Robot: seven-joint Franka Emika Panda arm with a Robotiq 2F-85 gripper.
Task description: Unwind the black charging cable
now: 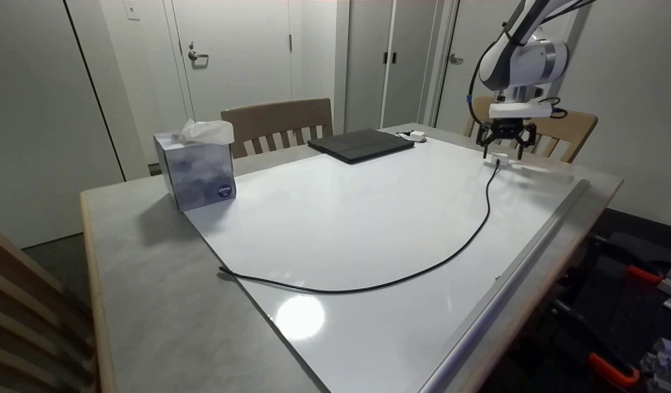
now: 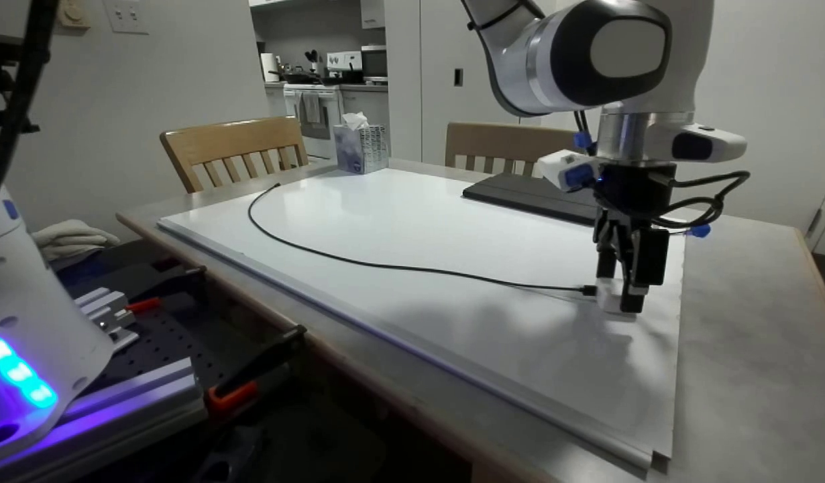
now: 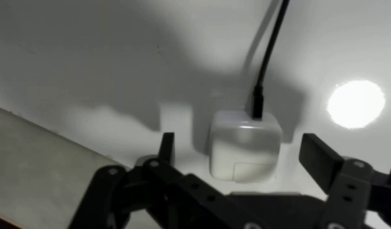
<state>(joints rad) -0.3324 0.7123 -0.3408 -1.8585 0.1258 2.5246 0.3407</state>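
Pincer [image 3: 238,148] spread astride white adapter [image 3: 245,152]; plugged-in black charging cable [image 3: 267,58] curves loosely.

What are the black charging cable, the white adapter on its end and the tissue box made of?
The black charging cable seems rubbery plastic, bending in a smooth curve; finish unclear. The white adapter looks like hard, glossy plastic: a highlight lines its rounded edge. The tissue box is probably smooth cardboard, with flat, printed sides.

Seemingly a home: kitchen stove [image 2: 331,119], wooden chairs [image 2: 237,139]
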